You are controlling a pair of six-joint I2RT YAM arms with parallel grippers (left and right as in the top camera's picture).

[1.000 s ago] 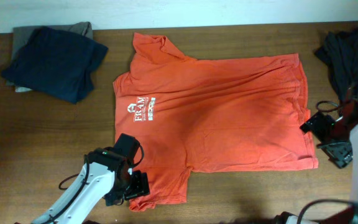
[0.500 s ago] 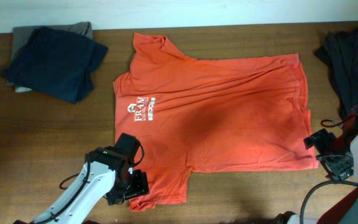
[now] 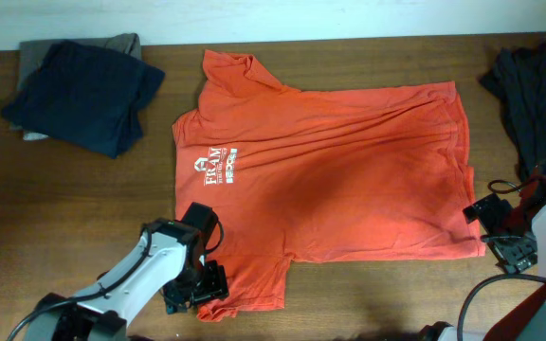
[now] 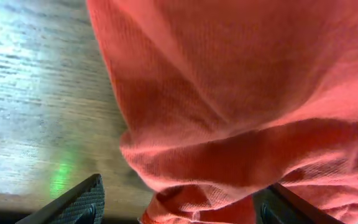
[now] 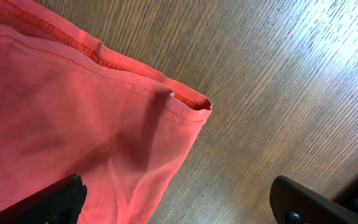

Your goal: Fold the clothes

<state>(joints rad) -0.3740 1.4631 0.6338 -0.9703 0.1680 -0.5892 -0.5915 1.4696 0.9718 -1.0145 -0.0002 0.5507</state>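
1. The red-orange ribbed-knit T-shirt (image 3: 349,180) lies spread flat and softly rippled on the wood-grain counter (image 3: 64,218).
2. The left end effector (image 3: 205,289) has its jaws wide, straddling the bunched sleeve (image 4: 229,162).
3. The right end effector (image 3: 499,230) has its jaws wide around the stitched hem corner (image 5: 191,102).

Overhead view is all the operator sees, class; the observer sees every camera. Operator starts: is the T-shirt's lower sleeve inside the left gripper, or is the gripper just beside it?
Observer: The left wrist view shows a bunched fold of the T-shirt between the open jaws of the left gripper. One finger stands clear over bare table.
Operator: And the right side?
Observer: In the right wrist view the right gripper is open. The hem corner lies on the wood in the gap, ungripped.
Operator: Is that corner flat?
Observer: Not quite: a crease runs back from its tip.
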